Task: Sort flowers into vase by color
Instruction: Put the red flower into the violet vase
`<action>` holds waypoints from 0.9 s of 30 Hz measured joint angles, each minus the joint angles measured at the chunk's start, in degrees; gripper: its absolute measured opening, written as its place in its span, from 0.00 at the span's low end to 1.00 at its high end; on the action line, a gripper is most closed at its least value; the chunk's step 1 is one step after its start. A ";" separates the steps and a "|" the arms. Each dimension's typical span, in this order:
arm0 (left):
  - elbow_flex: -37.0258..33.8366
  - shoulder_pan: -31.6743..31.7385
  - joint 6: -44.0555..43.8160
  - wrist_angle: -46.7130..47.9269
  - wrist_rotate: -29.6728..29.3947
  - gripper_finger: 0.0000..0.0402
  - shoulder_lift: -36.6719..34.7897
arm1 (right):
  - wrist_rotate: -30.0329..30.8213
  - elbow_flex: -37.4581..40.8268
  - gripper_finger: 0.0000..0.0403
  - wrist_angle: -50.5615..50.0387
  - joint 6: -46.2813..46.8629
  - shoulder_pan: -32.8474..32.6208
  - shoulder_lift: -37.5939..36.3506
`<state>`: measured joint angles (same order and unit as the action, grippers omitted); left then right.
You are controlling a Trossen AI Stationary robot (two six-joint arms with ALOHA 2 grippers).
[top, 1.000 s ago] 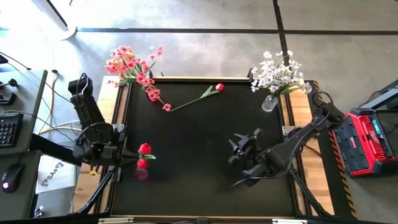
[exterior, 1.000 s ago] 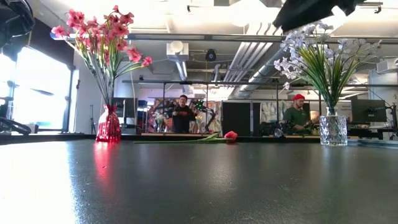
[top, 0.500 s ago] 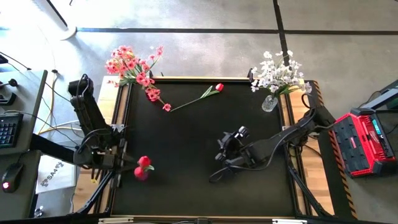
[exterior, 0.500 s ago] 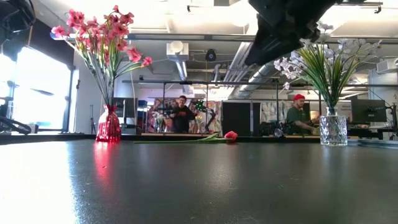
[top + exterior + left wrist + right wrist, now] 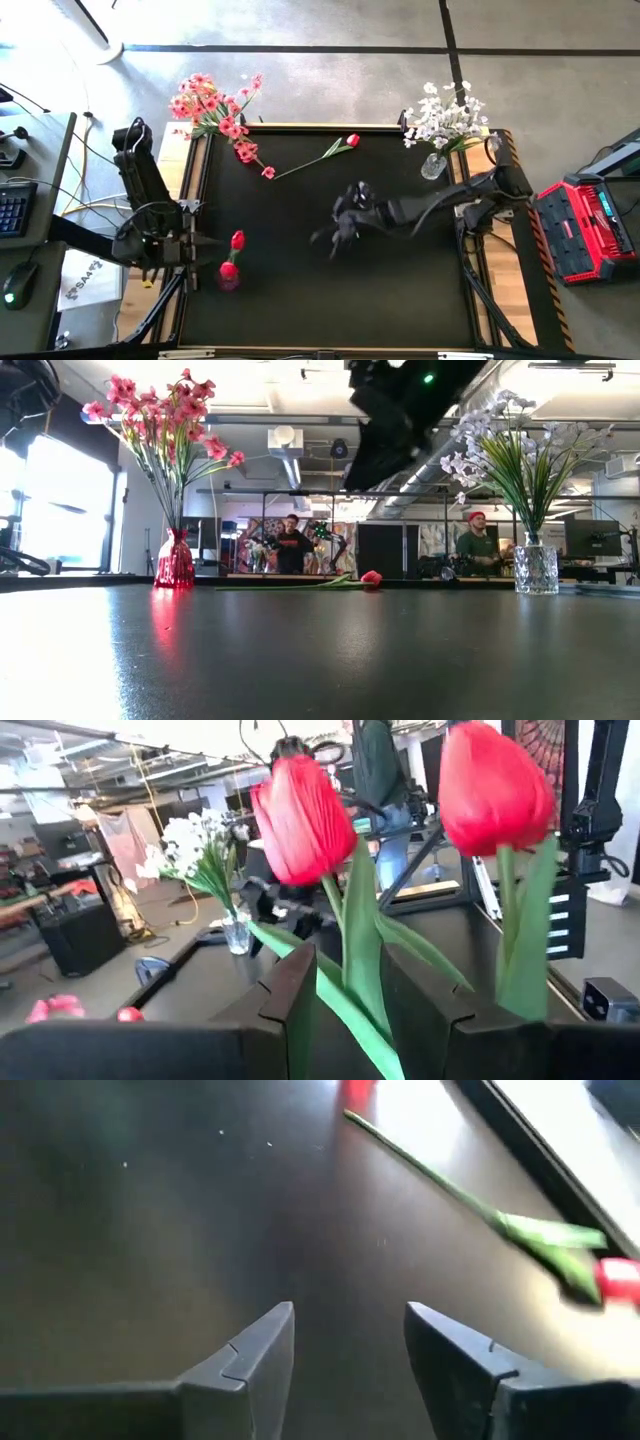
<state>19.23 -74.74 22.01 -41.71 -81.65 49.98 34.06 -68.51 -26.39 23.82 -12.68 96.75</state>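
My left gripper [image 5: 192,248] is at the table's left edge, open beside a red tulip [image 5: 237,240]. A second red tulip [image 5: 229,269] stands just nearside of it in a small vase [image 5: 229,283]; in the left wrist view that tulip [image 5: 495,790] rises outside one finger. A loose red tulip [image 5: 352,141] lies flat on the far part of the table, also visible in the low view [image 5: 371,577]. My right gripper [image 5: 333,232] is open above the table's middle, short of the loose tulip's stem [image 5: 450,1190]. My left gripper holds its two fingers apart, not pinching the red tulip's green stem [image 5: 347,988] or leaves. The fingers come in level from the table's left. The tulip stands upright with its bud [image 5: 300,815] above the fingers. Its lower end is hidden by the gripper.
Pink blossoms fill a red glass vase [image 5: 175,560] at the far left corner [image 5: 215,108], with pink sprays [image 5: 246,153] reaching over the table. White blossoms stand in a clear vase [image 5: 434,165] at the far right. Bare black table surrounds my right gripper. People stand in the room behind.
My right gripper has travelled from the table's near right toward the middle and the far edge, closing on the loose tulip, and has stayed open. My left gripper shifted the tulip slightly toward the near edge and back.
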 joint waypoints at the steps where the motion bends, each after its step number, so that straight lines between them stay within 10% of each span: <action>1: 0.49 -0.10 1.21 0.00 -0.38 0.26 -0.28 | -1.83 0.00 0.44 1.20 -3.91 1.66 -0.08; 9: 4.16 -2.58 13.60 -0.70 -8.51 0.25 -2.94 | -22.10 -0.06 0.43 9.98 -27.38 18.48 2.31; 27: 4.01 0.89 13.64 0.39 -8.42 0.25 -9.72 | -28.37 -18.72 0.48 -0.89 -48.48 35.17 19.59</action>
<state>23.24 -73.84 35.65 -41.32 -90.06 40.26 5.69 -87.23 -27.28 -24.66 22.49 116.34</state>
